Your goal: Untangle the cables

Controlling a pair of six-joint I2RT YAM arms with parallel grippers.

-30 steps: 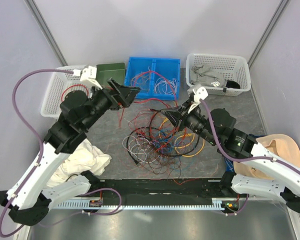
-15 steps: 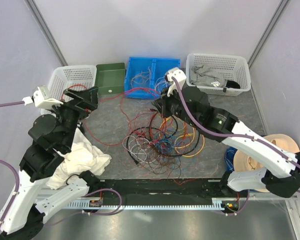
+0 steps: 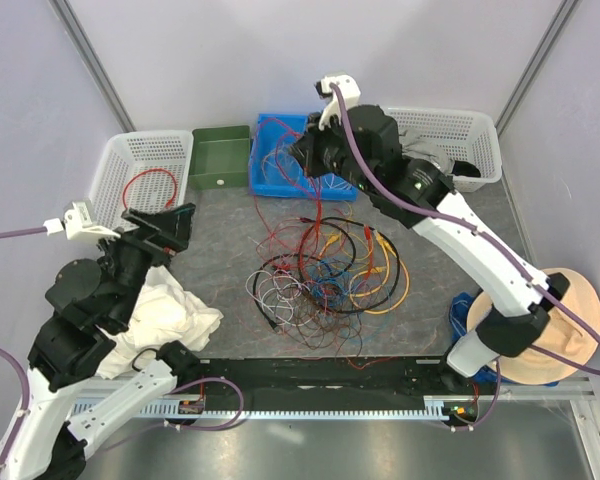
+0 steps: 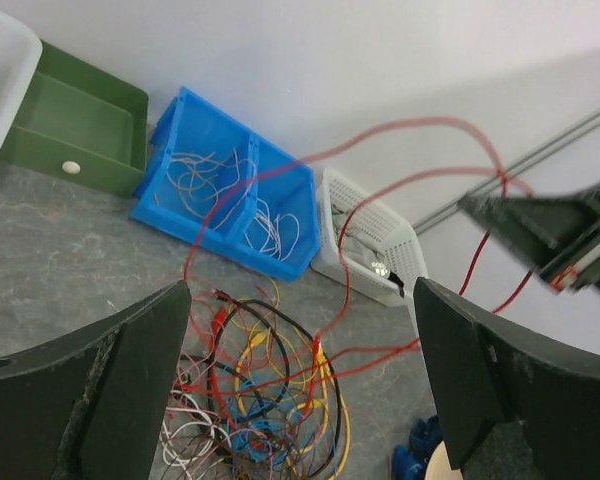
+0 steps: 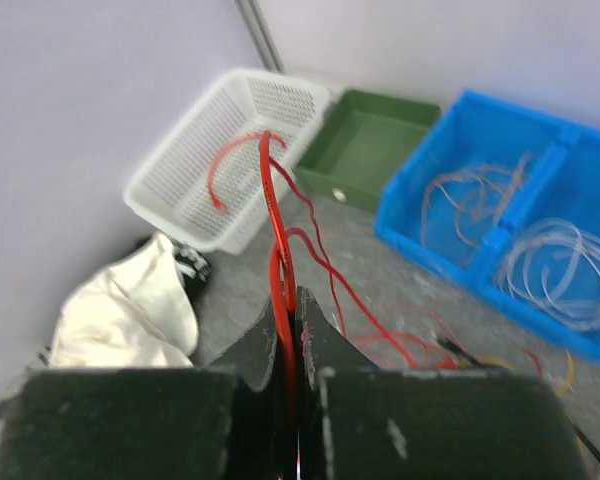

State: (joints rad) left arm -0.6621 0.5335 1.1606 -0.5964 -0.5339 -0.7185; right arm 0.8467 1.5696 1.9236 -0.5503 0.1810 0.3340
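A tangle of cables (image 3: 325, 268) in many colours lies in the middle of the grey counter (image 3: 220, 250). The right end effector (image 3: 302, 158) stands high over the blue bin (image 3: 258, 186), and thin red strands go up from the tangle towards it. The left end effector (image 3: 163, 228) hangs at the left near a white cloth (image 3: 175, 318), its jaws apart. One red cable (image 3: 148, 186) lies in the left white basket (image 3: 115, 160).
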